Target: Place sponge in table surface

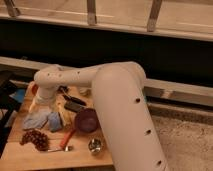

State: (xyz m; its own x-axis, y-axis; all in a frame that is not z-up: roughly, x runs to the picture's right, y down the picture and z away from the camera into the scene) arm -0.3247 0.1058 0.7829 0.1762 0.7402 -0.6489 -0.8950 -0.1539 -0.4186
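Sponge down on the wood, gripper empty

A crowded light wooden table surface (30, 155) sits below a dark wall. The gripper (44, 104) hangs over the pale cloth (34, 120), jaws spread wide, holding nothing. The sponge (54, 121) lies flat between the cloth and the purple bowl (86, 120). No placement has been made; the gripper is coming down towards the cloth and sponge

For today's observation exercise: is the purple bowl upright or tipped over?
Upright: the purple bowl sits on the table surface with its round rim facing up. The gripper hangs to its left in the view, above the pale cloth.
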